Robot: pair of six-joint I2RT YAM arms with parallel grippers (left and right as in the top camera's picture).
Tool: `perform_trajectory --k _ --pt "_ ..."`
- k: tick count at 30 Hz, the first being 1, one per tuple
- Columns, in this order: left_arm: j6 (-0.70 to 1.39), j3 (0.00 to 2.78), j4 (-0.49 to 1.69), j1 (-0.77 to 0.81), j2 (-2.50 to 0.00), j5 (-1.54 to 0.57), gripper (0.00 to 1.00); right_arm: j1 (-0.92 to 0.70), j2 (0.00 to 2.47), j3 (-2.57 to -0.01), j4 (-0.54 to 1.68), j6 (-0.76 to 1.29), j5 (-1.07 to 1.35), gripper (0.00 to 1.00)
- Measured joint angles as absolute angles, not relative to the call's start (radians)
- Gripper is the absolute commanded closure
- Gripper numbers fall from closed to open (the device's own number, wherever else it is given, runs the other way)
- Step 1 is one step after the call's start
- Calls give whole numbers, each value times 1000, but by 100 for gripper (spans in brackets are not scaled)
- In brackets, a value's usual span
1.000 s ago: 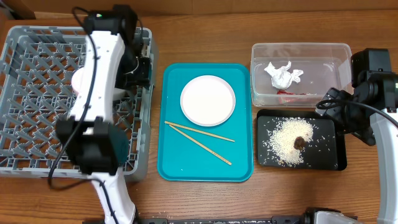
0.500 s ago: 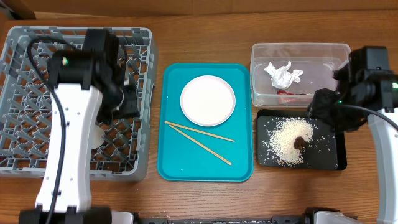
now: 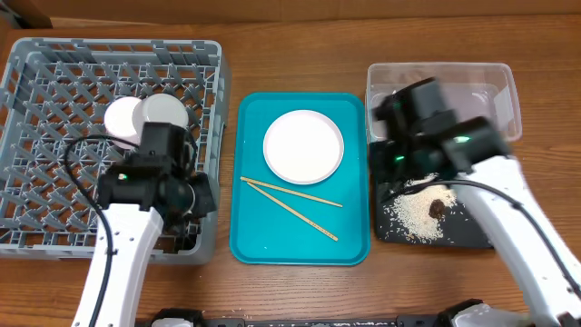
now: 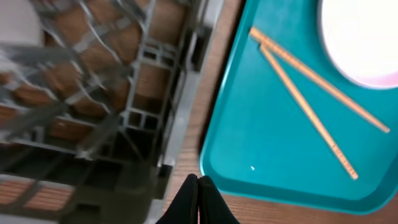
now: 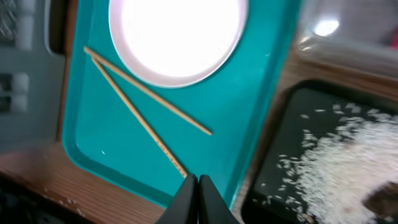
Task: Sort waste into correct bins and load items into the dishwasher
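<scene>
Hovering over the counter [image 3: 300, 45], my left fingers [image 4: 198, 188] are pressed shut with nothing in them, beside the grey rack [image 3: 54, 82]. My right fingers [image 5: 197, 186] are shut and empty too, above the teal tray [image 3: 263, 241], where the white plate [image 3: 303, 146] and chopsticks [image 3: 290, 204] lie, and rice [image 3: 413, 213] sits in the black tray [image 3: 472, 238].

Bright even light, wrist views motion-blurred, plate [image 5: 179, 34] glaring white

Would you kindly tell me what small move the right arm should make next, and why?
Probably open the right gripper and ease it down onto the chopsticks. Its fingers are shut and empty, one chopstick's end sits right by their tips on the teal tray, and the chopsticks and white plate are not yet in the grey rack.
</scene>
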State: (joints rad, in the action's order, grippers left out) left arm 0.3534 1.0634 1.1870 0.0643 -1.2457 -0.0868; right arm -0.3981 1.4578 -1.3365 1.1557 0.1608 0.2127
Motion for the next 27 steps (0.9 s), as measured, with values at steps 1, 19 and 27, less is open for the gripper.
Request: perform_trajectory --k 1,19,27 --pt "358 1041 1176 64 -1246 -98 96 -417 1473 -1319 1133 160 213 96" --pt "364 994 1132 64 -1246 -146 96 -511 1835 -1235 907 352 179 96" --pt "364 994 1131 64 -1246 -146 96 -511 1846 -1188 860 430 179 96"
